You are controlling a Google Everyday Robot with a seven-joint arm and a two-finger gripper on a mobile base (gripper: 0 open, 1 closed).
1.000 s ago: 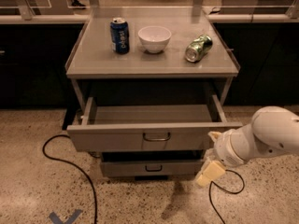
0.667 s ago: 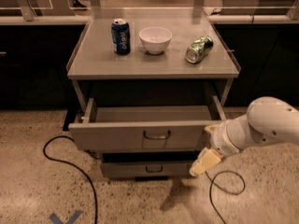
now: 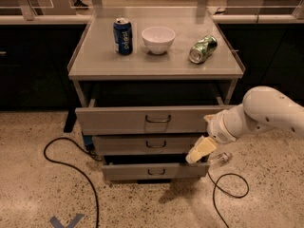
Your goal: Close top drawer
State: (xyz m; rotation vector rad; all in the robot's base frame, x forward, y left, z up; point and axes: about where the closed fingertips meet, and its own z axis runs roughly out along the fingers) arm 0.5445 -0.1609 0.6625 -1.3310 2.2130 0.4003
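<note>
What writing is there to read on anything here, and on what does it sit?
"pepsi": white letters running up the upright blue soda can.
Tipped green can: print too blurred to read.
No text on the grey top drawer, or the gripper below its right end.

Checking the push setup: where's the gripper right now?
Camera view, right side: the gripper hangs below the right end of the top drawer, by the middle drawer.

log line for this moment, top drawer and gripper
top drawer: shut or nearly shut | gripper: low at its right end, before the middle drawer | contact: cannot tell | task: not done
</note>
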